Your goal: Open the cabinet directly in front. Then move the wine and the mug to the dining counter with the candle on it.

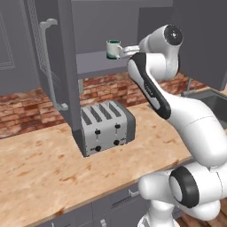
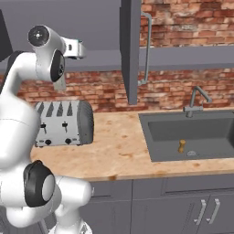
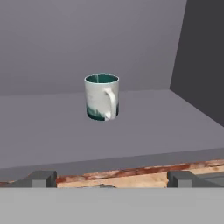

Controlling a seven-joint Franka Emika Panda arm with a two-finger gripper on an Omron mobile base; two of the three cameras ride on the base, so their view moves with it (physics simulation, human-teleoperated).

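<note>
Wide apart stand the two dark fingers of the claw (image 3: pixel 111 179), gripping nothing, low in the hand view and level with the front edge of the cabinet (image 1: pixel 57 57) shelf. One mug (image 3: pixel 102 97) stands upright on that shelf, ahead of the claw and apart from it, its single handle turned toward the camera. It is a short white cylinder with a glossy teal-green rim and inside, and a smudge of green near its foot. The shelf under it is flat, matte grey, with a darker grey wall rising on the right.

From the left base view the same mug (image 1: pixel 113 48) sits around the shelf's middle, just beside the arm's wrist. One cabinet door hangs open at the left, panelled, carrying one long silver bar handle (image 1: pixel 52 62) that runs vertically. The right base view shows a second open door edge-on, with its own bar handle (image 2: pixel 146 48).

One silver toaster (image 1: pixel 105 127) with four slots rests on the bench (image 1: pixel 40 164) below, a boxy metal body with dark ends and two small black levers and two black knobs. The bench top is tan stone with orange veins, smooth and mottled. Rough red-brown brick backs it. One dark grey sink (image 2: pixel 192 135) is sunk into the bench at the right, with one bent grey faucet (image 2: pixel 197 101) behind it.
</note>
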